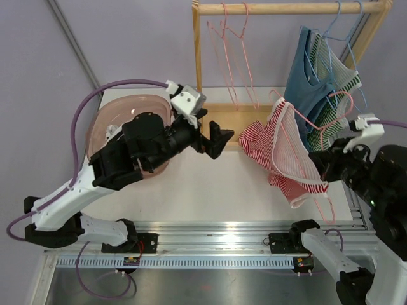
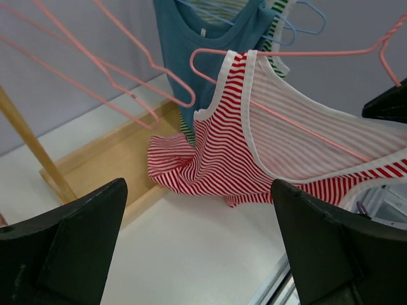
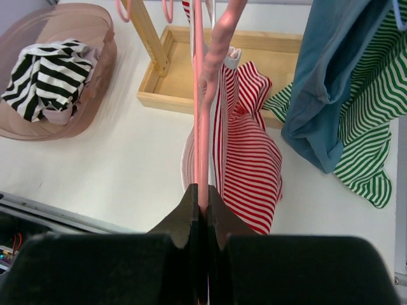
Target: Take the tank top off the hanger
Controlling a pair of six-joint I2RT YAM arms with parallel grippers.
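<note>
A red-and-white striped tank top (image 1: 280, 143) hangs crumpled on a pink wire hanger (image 1: 316, 122), tilted over the table to the right of the middle. My right gripper (image 1: 320, 157) is shut on the hanger's wire. In the right wrist view the pink hanger (image 3: 202, 127) runs straight out from the shut right gripper (image 3: 203, 190), with the tank top (image 3: 248, 159) draped beside it. My left gripper (image 1: 219, 140) hovers open just left of the garment, holding nothing. The left wrist view shows the left gripper (image 2: 198, 187) open, with the tank top (image 2: 222, 159) and hanger (image 2: 299, 127) beyond it, apart from both fingers.
A wooden rack (image 1: 200, 63) at the back carries empty pink hangers (image 1: 232, 44), a blue top (image 1: 308, 70) and a green-striped top (image 1: 337, 89). A pink basin (image 1: 105, 124) at the left holds a black-and-white striped garment (image 3: 48, 73). A metal rail (image 1: 216, 232) runs along the near edge.
</note>
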